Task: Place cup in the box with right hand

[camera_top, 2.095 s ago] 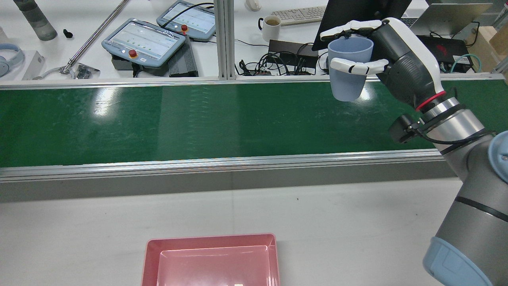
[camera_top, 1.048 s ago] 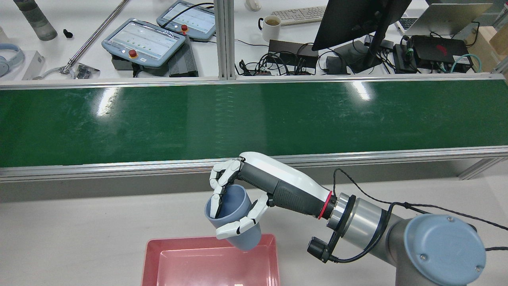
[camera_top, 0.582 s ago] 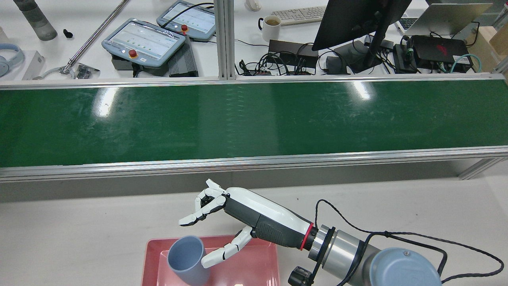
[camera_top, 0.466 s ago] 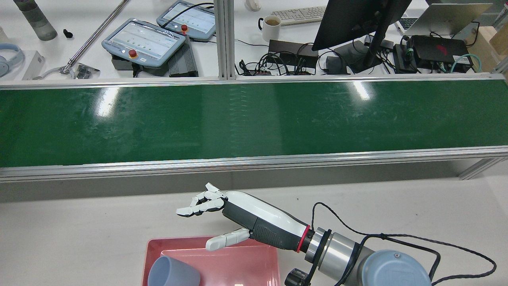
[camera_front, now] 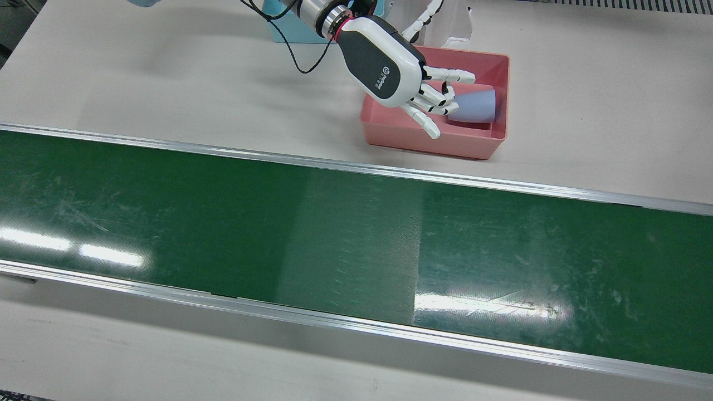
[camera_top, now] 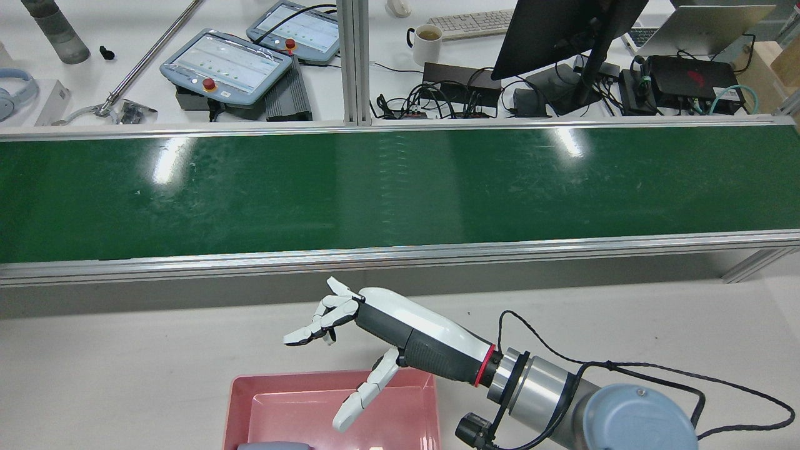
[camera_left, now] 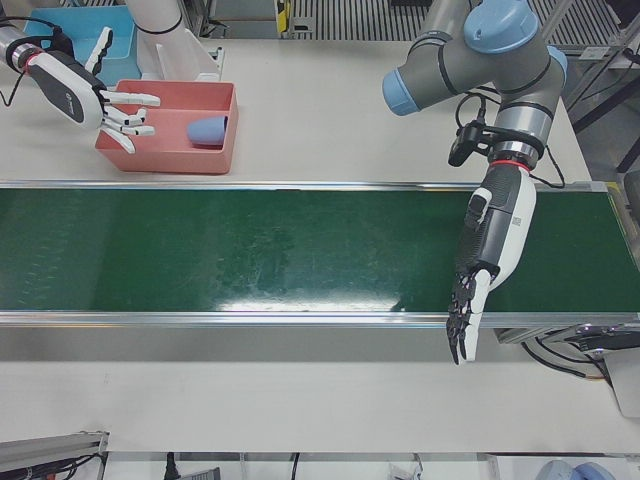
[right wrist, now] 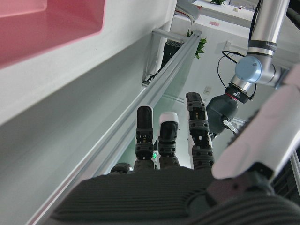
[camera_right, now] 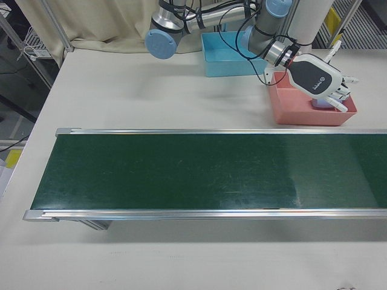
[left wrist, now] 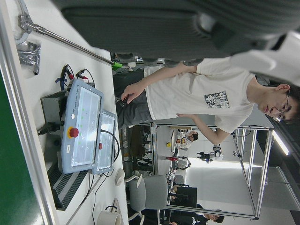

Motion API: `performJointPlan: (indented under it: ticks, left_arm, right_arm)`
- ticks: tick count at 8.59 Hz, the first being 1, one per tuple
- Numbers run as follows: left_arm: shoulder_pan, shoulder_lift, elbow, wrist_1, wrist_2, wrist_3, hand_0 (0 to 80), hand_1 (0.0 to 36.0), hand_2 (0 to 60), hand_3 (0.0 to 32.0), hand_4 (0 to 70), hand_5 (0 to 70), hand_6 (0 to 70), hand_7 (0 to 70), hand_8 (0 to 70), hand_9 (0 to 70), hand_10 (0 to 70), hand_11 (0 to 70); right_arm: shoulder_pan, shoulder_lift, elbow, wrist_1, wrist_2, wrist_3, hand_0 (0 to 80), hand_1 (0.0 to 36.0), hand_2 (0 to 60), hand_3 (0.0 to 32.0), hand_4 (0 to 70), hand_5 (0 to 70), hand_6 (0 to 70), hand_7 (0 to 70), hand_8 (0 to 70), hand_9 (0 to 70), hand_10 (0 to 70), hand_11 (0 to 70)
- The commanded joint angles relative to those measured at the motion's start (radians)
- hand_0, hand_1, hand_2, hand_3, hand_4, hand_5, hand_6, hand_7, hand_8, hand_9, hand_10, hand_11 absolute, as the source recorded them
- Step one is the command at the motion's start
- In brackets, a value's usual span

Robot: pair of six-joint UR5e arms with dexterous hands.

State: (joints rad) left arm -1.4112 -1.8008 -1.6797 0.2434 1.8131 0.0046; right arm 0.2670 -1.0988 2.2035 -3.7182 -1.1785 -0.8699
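Now the cup (camera_front: pixel 472 106) has rolled onto its side inside the box (camera_front: pixel 434 139). My right hand (camera_front: pixel 415 86) hovers over the box, fingers spread, holding nothing.

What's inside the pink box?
A blue cup lies on its side in the pink box. The right hand, open, hovers over the box's near end and hides part of the floor.

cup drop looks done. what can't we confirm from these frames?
- Cup in the rear view: cut off by the bottom edge, only a sliver shows.
- Cup's narrow end in the front view: hidden behind the right hand and its fingers.
- Box in the right-front view: the hand covers most of the cup inside.
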Motion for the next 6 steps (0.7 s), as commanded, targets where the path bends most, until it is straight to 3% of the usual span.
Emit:
performJointPlan:
  ticks: [1, 2, 3, 4, 5, 6]
  left_arm:
    - [0.0, 0.0, 0.0, 0.0, 0.0, 0.0, 0.0, 0.0, 0.0, 0.0, 0.0, 0.0, 0.0, 0.0, 0.0, 0.0, 0.0, 0.0]
    - [0.0, 0.0, 0.0, 0.0, 0.0, 0.0, 0.0, 0.0, 0.0, 0.0, 0.0, 0.0, 0.0, 0.0, 0.0, 0.0, 0.0, 0.0]
    - [0.0, 0.0, 0.0, 0.0, 0.0, 0.0, 0.0, 0.0, 0.0, 0.0, 0.0, 0.0, 0.0, 0.0, 0.0, 0.0, 0.0, 0.0]
    - [0.0, 0.0, 0.0, -0.001, 0.0, 0.0, 0.0, 0.0, 0.0, 0.0, 0.0, 0.0, 0.0, 0.0, 0.0, 0.0, 0.0, 0.0]
    - [0.0, 0.0, -0.002, 0.0, 0.0, 0.0, 0.0, 0.0, 0.0, 0.0, 0.0, 0.0, 0.0, 0.0, 0.0, 0.0, 0.0, 0.0]
    - [0.0, 0.0, 0.0, 0.0, 0.0, 0.0, 0.0, 0.0, 0.0, 0.0, 0.0, 0.0, 0.0, 0.0, 0.0, 0.0, 0.0, 0.0]
  right_arm:
    - [0.188, -0.108, 0.16, -0.031, -0.012, 0.073, 73.8, 36.0, 60.0, 0.0, 22.9, 13.8, 25.7, 70.0, 21.4, 43.2, 5.0, 11.2]
    - [0.292, -0.145, 0.166, -0.029, -0.029, 0.125, 80.0, 36.0, 51.2, 0.0, 30.2, 13.9, 24.2, 70.0, 20.6, 42.6, 5.2, 11.5]
    - [0.389, -0.167, 0.142, -0.029, -0.045, 0.19, 80.0, 36.0, 47.2, 0.0, 26.2, 13.2, 22.1, 70.0, 18.5, 39.5, 5.0, 11.1]
    - [0.488, -0.182, 0.089, -0.02, -0.047, 0.253, 79.5, 35.8, 37.9, 0.0, 23.8, 12.0, 19.4, 70.0, 15.4, 34.0, 4.3, 9.8]
    - [0.565, -0.181, 0.008, 0.003, -0.047, 0.337, 73.4, 33.7, 33.8, 0.0, 21.4, 11.4, 17.7, 70.0, 14.2, 31.1, 4.1, 9.3]
    - [0.627, -0.179, -0.064, 0.092, -0.049, 0.38, 65.5, 31.0, 31.4, 0.0, 21.7, 10.6, 16.4, 68.6, 13.1, 28.9, 3.8, 8.7]
